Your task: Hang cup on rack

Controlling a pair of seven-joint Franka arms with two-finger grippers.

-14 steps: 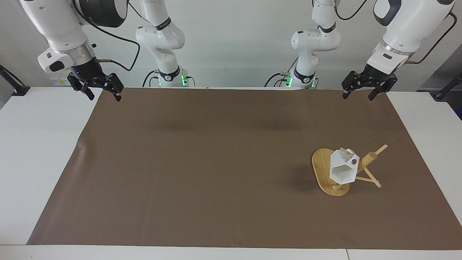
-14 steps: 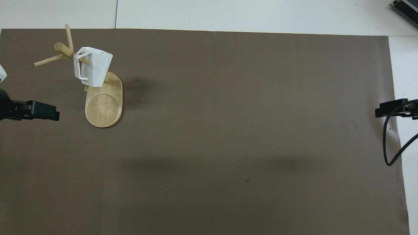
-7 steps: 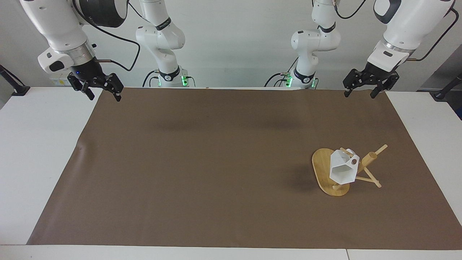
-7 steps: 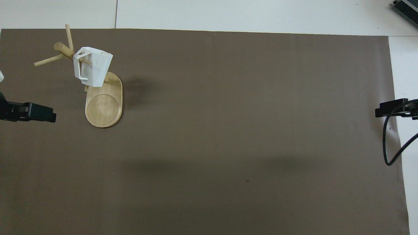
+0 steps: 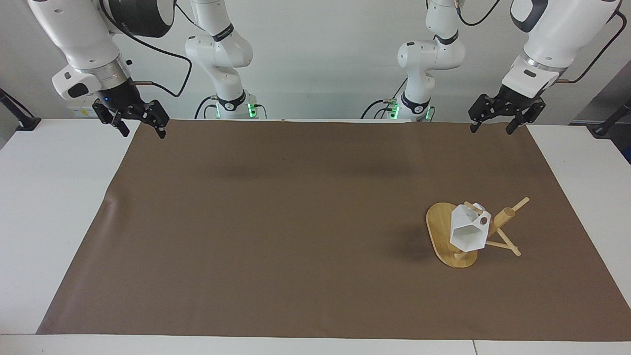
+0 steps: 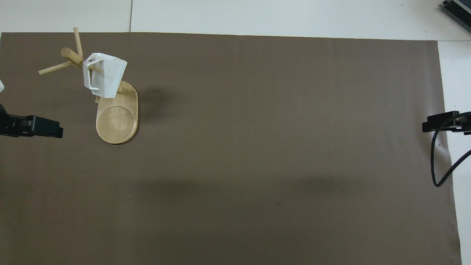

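With the cup (image 5: 467,231) hanging by its handle on a peg of the rack (image 5: 498,228) at lower right of the facing frame, we are judging the task done. We are counting one cup, one rack, two claws: left claw (image 5: 493,126) upper right, right claw (image 5: 140,129) upper left, both spread, empty, over the desk (image 5: 44,197).

On the brown mat (image 5: 276,222), only the rack (image 5: 451,236) with the hung cup (image 5: 466,231) stood in the way at four o'clock in the facing view, pegs jutting sideways, everything else lying passable.
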